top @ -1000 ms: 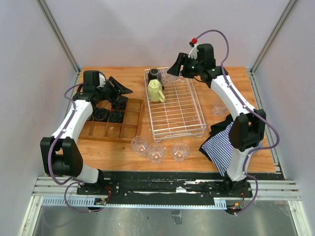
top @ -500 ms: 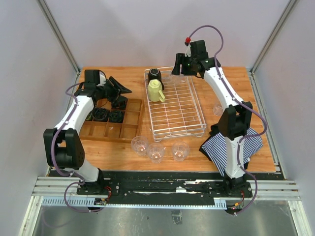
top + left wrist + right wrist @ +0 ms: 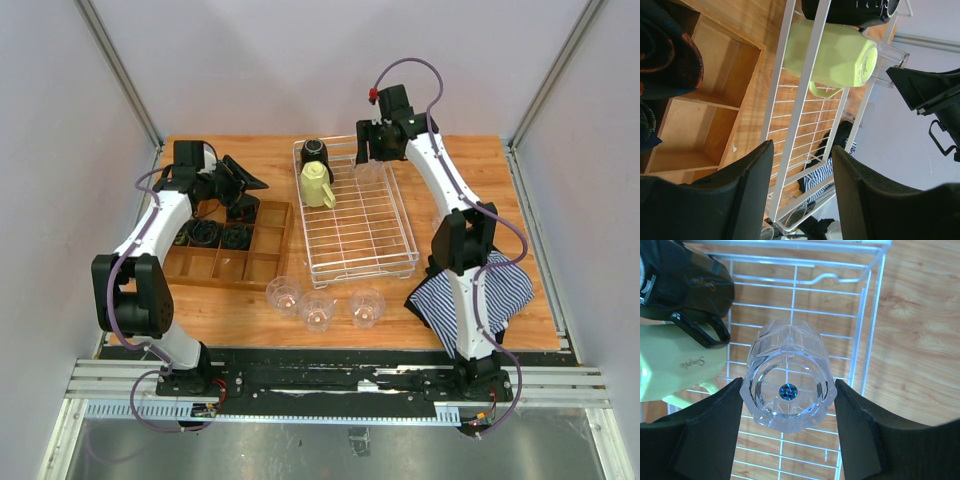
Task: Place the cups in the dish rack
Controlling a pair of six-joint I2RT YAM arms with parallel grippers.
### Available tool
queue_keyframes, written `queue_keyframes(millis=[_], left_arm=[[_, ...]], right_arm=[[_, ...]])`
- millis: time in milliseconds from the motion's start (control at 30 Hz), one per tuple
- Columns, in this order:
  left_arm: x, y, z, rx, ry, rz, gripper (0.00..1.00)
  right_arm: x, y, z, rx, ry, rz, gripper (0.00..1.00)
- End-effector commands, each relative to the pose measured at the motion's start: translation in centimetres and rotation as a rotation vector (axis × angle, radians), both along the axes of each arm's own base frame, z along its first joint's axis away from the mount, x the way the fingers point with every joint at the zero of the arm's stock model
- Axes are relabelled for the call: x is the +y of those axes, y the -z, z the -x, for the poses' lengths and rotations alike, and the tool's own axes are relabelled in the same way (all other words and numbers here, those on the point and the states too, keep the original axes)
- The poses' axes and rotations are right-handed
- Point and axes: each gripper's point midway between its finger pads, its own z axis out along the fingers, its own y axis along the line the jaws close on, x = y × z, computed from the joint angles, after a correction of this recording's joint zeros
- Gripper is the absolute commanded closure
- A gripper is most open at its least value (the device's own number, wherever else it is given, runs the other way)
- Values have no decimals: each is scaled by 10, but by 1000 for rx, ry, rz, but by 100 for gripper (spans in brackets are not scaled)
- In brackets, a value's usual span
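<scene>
Right arm has come lower over the dish rack's (image 3: 365, 225) far end; left arm has barely shifted. Right gripper (image 3: 787, 405) is clamped on a clear tumbler (image 3: 787, 390), both fingers against its wall, base toward the camera, held above the rack's far-right cells next to the mugs and not yet set down. Done so far: black mug (image 3: 314, 150) sits in the rack's far-left corner, and the yellow-green mug (image 3: 317, 185) stands upside down just nearer than it, the two apparently touching. Left to do, as I read it: seat this tumbler, then fetch the three tumblers (image 3: 318, 310) standing on the table just off the rack's near end, in a row. Cannot rule out another tumbler hidden behind the right arm. Left gripper (image 3: 802, 150) is spread with nothing between the fingers, parked left of the rack over the wooden tray (image 3: 225, 255). Striped cloth (image 3: 480, 290) lies off the rack's near-right corner, out of the way. Call it under half loaded: two of the cups in, one in transit.
</scene>
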Motion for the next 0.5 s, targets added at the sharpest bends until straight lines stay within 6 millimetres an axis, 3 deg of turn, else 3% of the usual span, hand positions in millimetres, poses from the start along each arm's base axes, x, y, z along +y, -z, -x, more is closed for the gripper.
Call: queue_keyframes(millis=[0,467], left_arm=[[2,-7,-6,-25,15,0,46],[2,-6,-5,-20,17,-4,46]], right_arm=[[-2,-1,5,-15,-37,108,87],[13,19,14,0,-120,227,86]])
